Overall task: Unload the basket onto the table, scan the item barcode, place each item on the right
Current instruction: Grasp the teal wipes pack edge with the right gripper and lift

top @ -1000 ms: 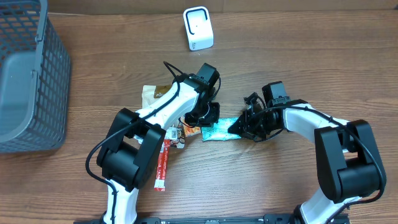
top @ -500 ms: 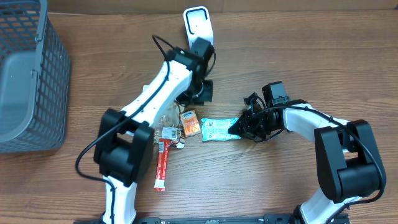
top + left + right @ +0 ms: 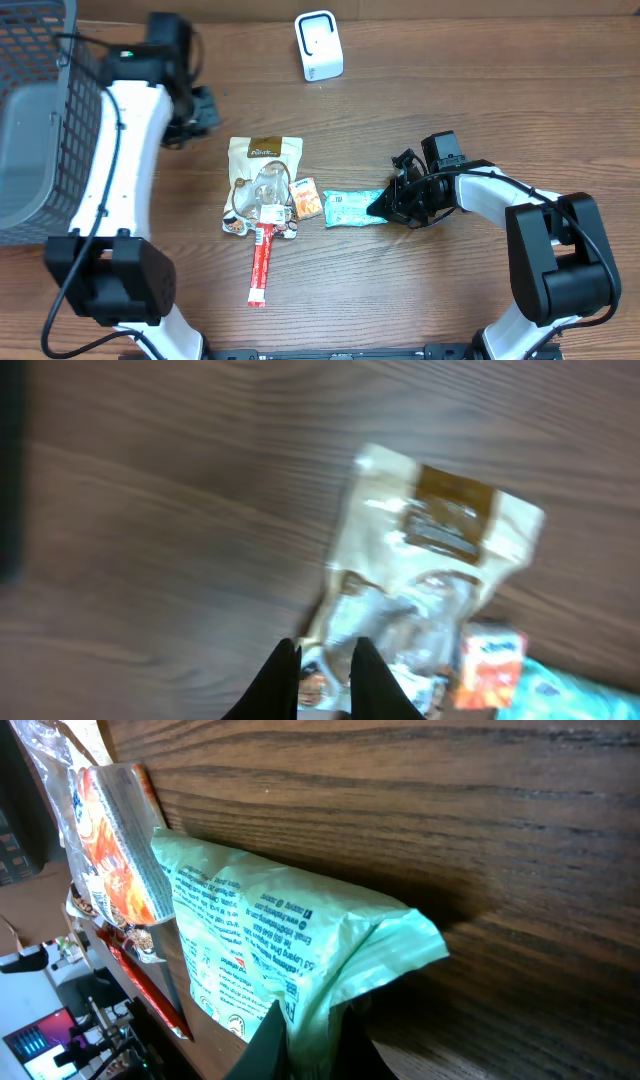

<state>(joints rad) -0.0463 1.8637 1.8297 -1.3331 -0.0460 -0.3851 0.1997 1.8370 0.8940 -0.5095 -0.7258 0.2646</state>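
Two arms show in the overhead view. My left gripper hangs near the table's far-left corner, just beside the grey basket. I can't tell its jaws from up here. My right gripper sits right of the table's centre, clamped on the right end of the green packet, which lies flat on the wood. The white scanner stands at the far edge, about mid-width, well apart from the packet. An orange packet lies just beside the green one on its left. Left of that, a clear bag overlaps a beige pouch, and a red stick runs toward the near edge.

Left wrist view, blurry: the left gripper has its fingers nearly together, a narrow slit with nothing in it, above the table. The beige pouch is below, with the orange packet and a bit of green packet at the frame's lower right.

Right wrist view: the right gripper pinches the crumpled end of the green packet, print side up on the wood. The orange packet is just beside its other end, the red stick beyond.
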